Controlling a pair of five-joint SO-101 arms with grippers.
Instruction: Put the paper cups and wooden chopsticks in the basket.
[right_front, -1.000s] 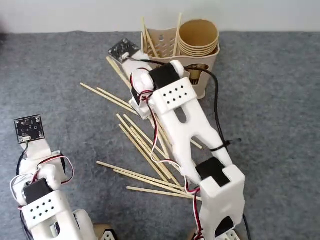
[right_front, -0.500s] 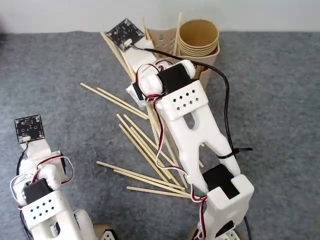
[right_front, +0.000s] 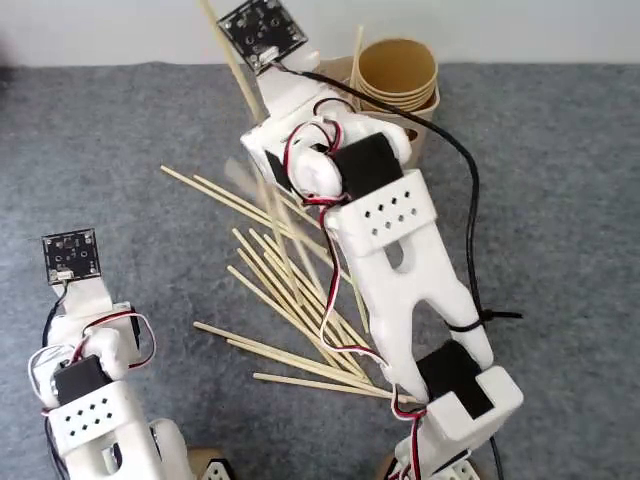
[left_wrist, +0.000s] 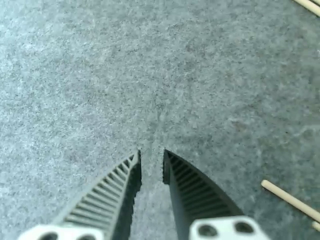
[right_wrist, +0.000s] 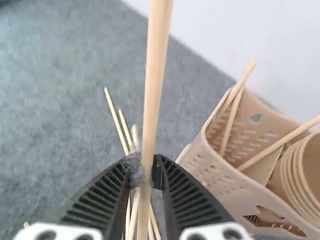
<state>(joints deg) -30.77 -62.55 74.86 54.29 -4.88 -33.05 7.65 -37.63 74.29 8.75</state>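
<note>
Chopstick (right_wrist: 155, 60), seemingly near upright, tilted toward wall (right_wrist: 250, 30), pinched in right gripper (right_wrist: 144, 169)

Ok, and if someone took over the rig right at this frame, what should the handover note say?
Left gripper: slightly open, empty, over bare grey carpet.
Right gripper: shut on one wooden chopstick, held up beside the beige perforated plastic basket.
Done: the stack of brown paper cups sits in the basket, and a few chopsticks stand in it next to them.
Left: drop the held chopstick in, then collect the many loose wooden chopsticks scattered on the carpet.
</note>
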